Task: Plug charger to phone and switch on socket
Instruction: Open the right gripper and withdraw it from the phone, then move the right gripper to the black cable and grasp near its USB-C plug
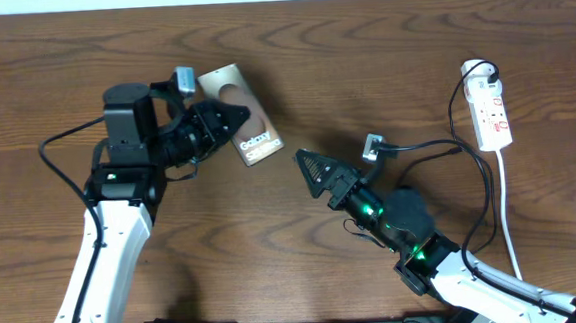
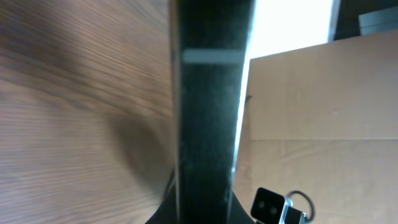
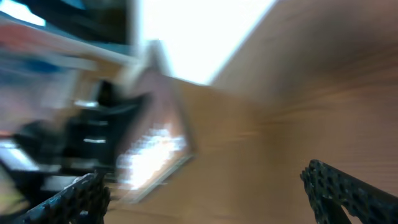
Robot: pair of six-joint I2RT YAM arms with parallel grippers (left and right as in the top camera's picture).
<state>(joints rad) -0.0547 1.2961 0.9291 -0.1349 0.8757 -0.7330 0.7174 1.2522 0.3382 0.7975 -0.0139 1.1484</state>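
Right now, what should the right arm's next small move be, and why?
Probably swing the right pincer back toward the charger cable near the socket: it is open and empty, while the left pincer seems to hold the phone.

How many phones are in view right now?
1. The phone is left of centre in the overhead view, in the jaws of the left gripper. No other shows, though one could lie hidden.

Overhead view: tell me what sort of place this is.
Probably a robotics test bench: a left arm and a right arm over a wooden table, with a Galaxy phone and a white power strip.
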